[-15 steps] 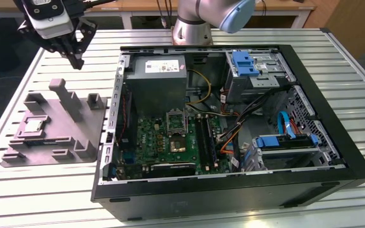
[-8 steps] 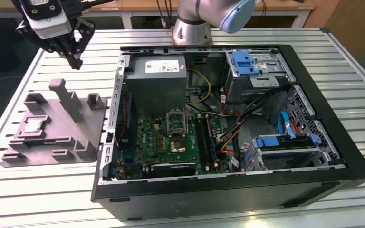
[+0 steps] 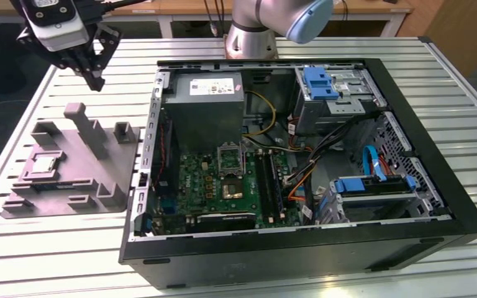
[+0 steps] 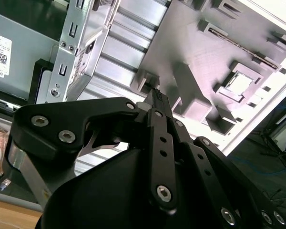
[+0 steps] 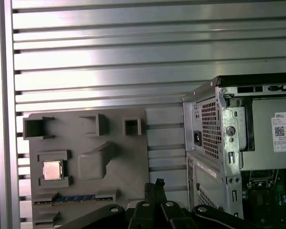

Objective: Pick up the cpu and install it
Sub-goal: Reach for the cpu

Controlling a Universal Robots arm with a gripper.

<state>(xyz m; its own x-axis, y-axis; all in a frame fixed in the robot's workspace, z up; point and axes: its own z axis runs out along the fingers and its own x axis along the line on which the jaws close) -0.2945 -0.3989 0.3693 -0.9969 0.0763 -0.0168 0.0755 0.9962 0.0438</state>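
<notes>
We see the gripper (image 3: 96,79) hanging over the table (image 3: 48,261) near the fixture (image 3: 97,177), jaws clenched on nothing. The cpu (image 3: 44,164) lies flat in the fixture's recess, apart from the gripper, beside the open case (image 3: 305,251).

Arm (image 3: 263,25): upper links run off the exterior view's top edge. Gripper (image 3: 94,79): its upper body is cut by that same edge.

In the second wrist view the gripper's black body hides one corner of the grey fixture (image 4: 195,57).

Computer case (image 5: 238,143): cut by the frame edge in the first wrist view.

Cpu (image 3: 43,164): surface markings too small to make out.
</notes>
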